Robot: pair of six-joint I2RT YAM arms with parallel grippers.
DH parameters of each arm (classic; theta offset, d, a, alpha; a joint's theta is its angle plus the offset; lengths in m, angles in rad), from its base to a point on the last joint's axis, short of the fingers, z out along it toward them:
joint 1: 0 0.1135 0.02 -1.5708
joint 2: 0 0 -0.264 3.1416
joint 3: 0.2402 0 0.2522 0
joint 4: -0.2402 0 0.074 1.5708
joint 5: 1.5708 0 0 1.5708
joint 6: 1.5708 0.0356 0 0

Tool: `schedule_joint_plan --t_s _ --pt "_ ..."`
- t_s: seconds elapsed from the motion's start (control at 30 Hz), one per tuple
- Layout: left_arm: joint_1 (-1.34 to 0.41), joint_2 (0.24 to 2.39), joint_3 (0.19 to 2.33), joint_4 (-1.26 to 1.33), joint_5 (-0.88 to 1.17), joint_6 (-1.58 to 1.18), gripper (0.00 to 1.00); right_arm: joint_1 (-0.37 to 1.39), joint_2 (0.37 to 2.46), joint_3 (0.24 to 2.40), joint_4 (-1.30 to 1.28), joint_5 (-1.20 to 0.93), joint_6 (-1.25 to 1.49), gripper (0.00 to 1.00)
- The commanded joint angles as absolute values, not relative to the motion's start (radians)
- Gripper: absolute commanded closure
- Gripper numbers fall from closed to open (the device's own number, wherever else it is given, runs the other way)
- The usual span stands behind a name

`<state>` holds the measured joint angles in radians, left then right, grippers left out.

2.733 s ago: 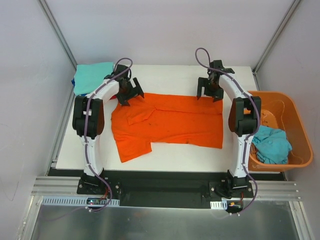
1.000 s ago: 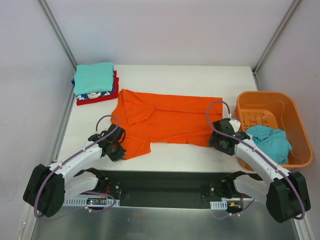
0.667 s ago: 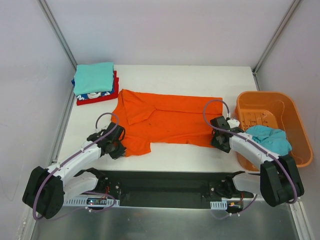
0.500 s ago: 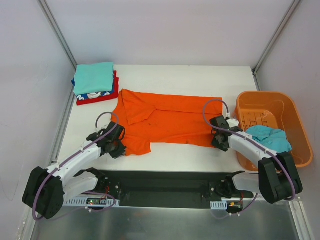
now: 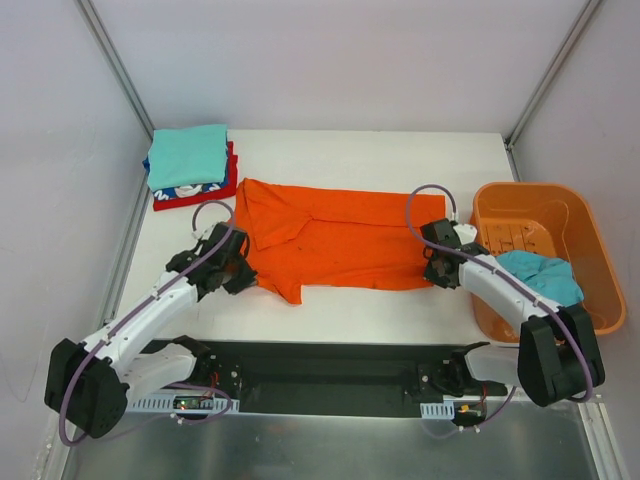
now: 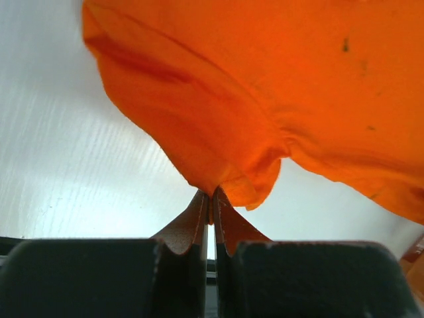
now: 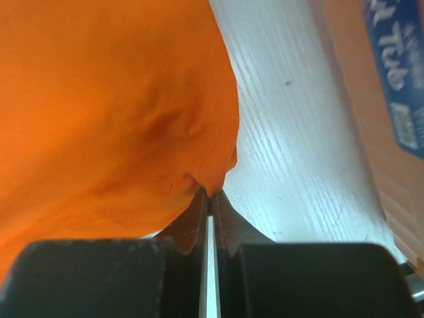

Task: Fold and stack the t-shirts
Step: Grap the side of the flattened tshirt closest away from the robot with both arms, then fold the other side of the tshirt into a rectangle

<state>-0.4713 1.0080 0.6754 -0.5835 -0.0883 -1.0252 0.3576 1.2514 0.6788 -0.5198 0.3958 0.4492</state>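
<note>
Left gripper (image 6: 211, 197) and right gripper (image 7: 211, 195) fingers each clamp only a thin pinch at the near edge of the bright orange cloth t-shirt (image 5: 345, 235); uneven lifting might pull one free.

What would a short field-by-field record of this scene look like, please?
Work piece: orange t-shirt, lying mostly flat across the table
Left tool: shut on the shirt's near-left edge
Right tool: shut on the shirt's near-right corner
Finished pile: folded stack at the far-left corner, teal on top, red at the bottom
Waiting: teal t-shirt, crumpled in the basket at the table's right side
Task state: orange t-shirt not yet on the stack
</note>
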Motion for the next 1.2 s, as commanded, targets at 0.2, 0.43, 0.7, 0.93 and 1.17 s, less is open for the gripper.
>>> schedule_joint_plan --t_s 0.2,0.43,0.7,0.93,1.17 --pt "-0.381 1.202 0.937 -0.560 -0.080 -0.871 1.00 0.315 1.348 0.955 -0.638 0.368 0.321 0.99" --pt "-0.308 1.359 1.135 -0.528 -0.035 -0.784 1.00 0.264 1.535 1.144 -0.684 0.313 0.250 0.99" --pt "-0.252 1.537 1.301 -0.525 -0.020 -0.730 1.00 0.219 1.657 1.267 -0.722 0.305 0.222 0.99" --pt "-0.218 1.647 1.420 -0.523 -0.002 -0.704 1.00 0.176 1.713 1.318 -0.742 0.301 0.201 0.99" --pt "-0.199 1.752 1.506 -0.523 0.026 -0.678 1.00 0.156 1.762 1.364 -0.745 0.299 0.193 0.97"
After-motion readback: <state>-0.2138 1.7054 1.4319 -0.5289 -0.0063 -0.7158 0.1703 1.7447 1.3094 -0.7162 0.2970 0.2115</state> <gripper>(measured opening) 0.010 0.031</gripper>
